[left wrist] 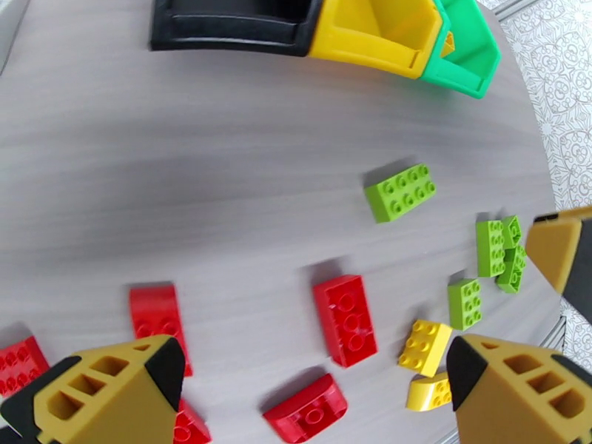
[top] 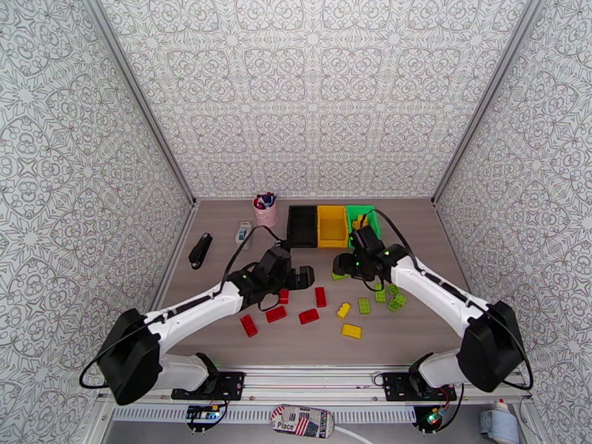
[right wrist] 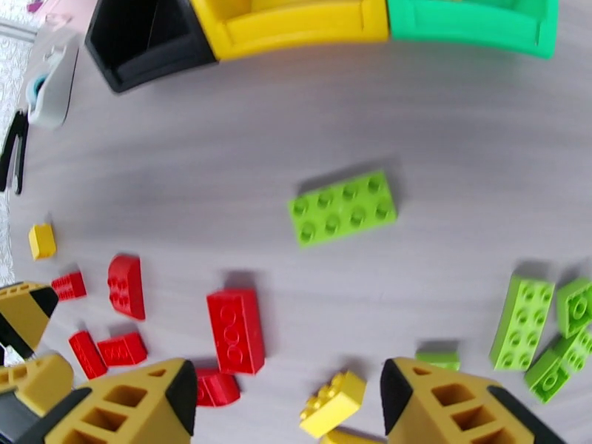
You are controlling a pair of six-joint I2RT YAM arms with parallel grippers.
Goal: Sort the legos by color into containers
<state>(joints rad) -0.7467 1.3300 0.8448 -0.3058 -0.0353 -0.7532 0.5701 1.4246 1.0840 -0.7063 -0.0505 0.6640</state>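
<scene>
Sitting side by side, three bins (right wrist: 296, 27); six red legos (right wrist: 235, 331) loose.

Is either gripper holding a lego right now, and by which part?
Nothing is held: the left gripper and the right gripper both stand open and empty above the loose legos.

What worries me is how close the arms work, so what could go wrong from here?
The left gripper and right gripper hover close together; reaching for neighbouring pieces, they could collide. The green bricks on the right lie bunched, so picking one may nudge the others.
</scene>
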